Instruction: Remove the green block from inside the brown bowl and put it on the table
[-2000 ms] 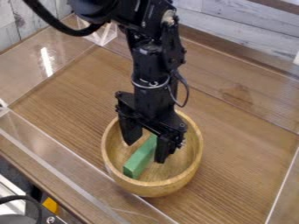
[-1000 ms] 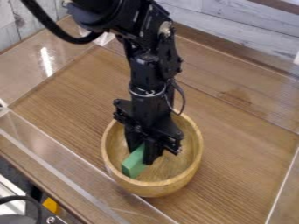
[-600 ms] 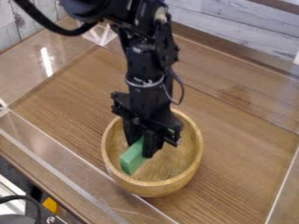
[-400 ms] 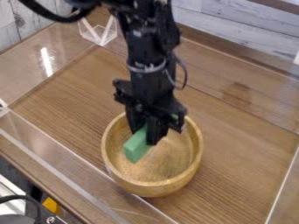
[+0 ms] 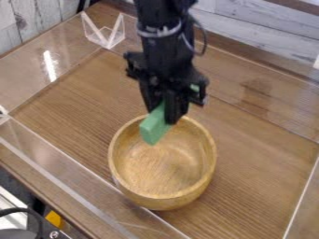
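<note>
No readable writing, brand or label shows on anything in view. 1 black arm [image 5: 159, 28] reaches down from the top of the picture, and its gripper [image 5: 163, 110] points straight down with the jaws pinching the upper end of the green block [image 5: 155, 127]. That block hangs tilted, its lower end leaning toward the left, above the far inner edge of the bowl [image 5: 163, 166] and clear of the bowl's floor, which is bare pale wood with visible grain. The bowl is round, light brown and thick-walled, and it sits near the front edge of the table [image 5: 75, 103], close to the clear front wall [image 5: 75, 177]. The table is a brown wood-grain top with the grain running diagonally from upper left to lower right; a bright streak of reflected light lies on its left part. Clear plastic walls rise around the edges, seen as glossy strips along the front, the left and the far right. At the back left, behind the arm, stands a small clear plastic piece [image 5: 104, 31] with angled sides; what it is cannot be told. Beyond the far wall a pale planked surface shows at the top right. In the bottom left corner, outside the walls, lie dark cables and a small yellow and black part, too small to identify.
</note>
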Robot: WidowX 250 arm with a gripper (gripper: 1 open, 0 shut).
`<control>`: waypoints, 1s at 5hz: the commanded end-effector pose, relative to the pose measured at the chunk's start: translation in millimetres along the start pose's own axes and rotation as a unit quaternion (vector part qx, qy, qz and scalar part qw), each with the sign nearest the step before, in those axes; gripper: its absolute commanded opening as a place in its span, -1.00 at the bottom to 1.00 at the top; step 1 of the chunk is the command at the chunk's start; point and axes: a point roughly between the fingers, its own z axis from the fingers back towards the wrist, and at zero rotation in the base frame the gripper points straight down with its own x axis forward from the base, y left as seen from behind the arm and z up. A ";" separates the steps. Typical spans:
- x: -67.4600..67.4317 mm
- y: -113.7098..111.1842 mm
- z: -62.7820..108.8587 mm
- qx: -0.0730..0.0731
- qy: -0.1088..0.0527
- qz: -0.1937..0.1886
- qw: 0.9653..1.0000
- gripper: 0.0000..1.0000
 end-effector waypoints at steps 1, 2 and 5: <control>16.1 2.2 25.1 0.002 -0.049 -0.005 0.999 -1.00; 23.7 4.8 25.2 0.002 -0.065 -0.011 0.998 -1.00; 34.0 12.3 16.2 -0.001 -0.084 -0.024 0.996 -1.00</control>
